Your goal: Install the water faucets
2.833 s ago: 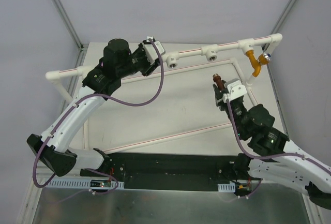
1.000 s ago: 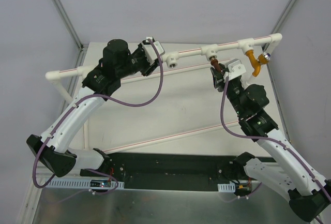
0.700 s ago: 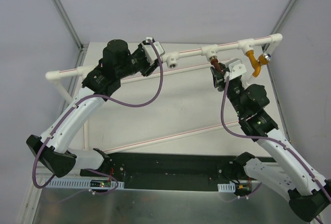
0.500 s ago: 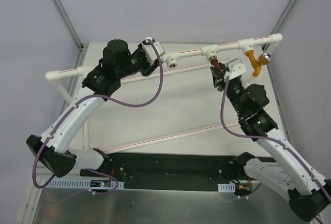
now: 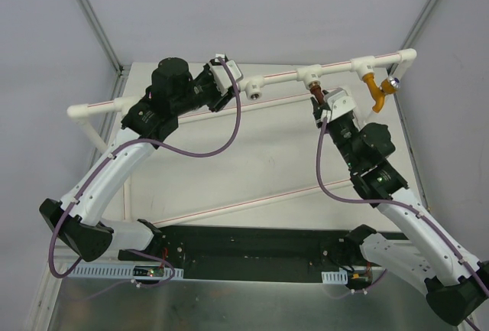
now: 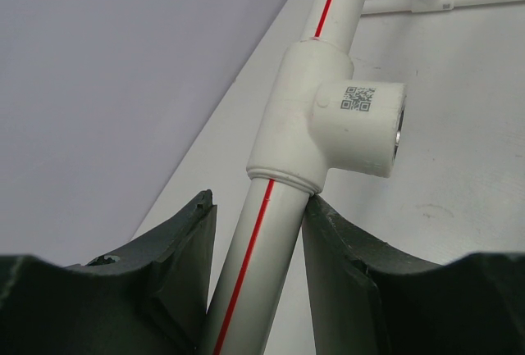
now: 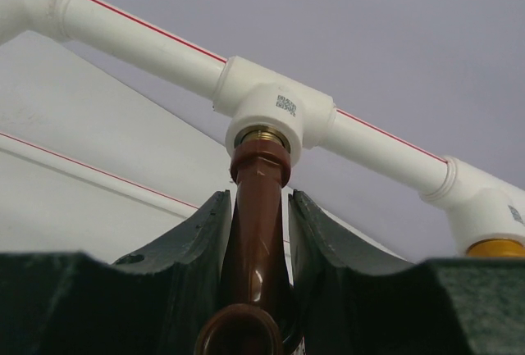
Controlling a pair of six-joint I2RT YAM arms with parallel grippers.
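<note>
My right gripper (image 5: pixel 321 105) (image 7: pixel 258 216) is shut on the reddish-brown faucet (image 7: pixel 261 232) (image 5: pixel 316 95). Its brass threaded end sits in the hole of the middle white tee socket (image 7: pixel 275 109) (image 5: pixel 311 76). The orange-yellow faucet (image 5: pixel 375 92) with its shiny round end hangs from the right tee socket (image 5: pixel 364 65); its top shows in the right wrist view (image 7: pixel 495 248). My left gripper (image 5: pixel 223 90) (image 6: pixel 256 232) is shut on the white red-striped pipe (image 6: pixel 256 248) just below the left tee socket (image 6: pixel 332 117) (image 5: pixel 252 86), whose metal-ringed hole is empty.
The white pipe frame (image 5: pixel 191 114) runs across the far part of the table and bends down at both ends. A second red-striped pipe (image 5: pixel 252 201) crosses the table diagonally. Grey walls and aluminium posts (image 5: pixel 92 17) close in the back.
My right gripper has carried the reddish-brown faucet level through the air to the middle tee socket and pushed its end into the hole. The left arm has not moved.
</note>
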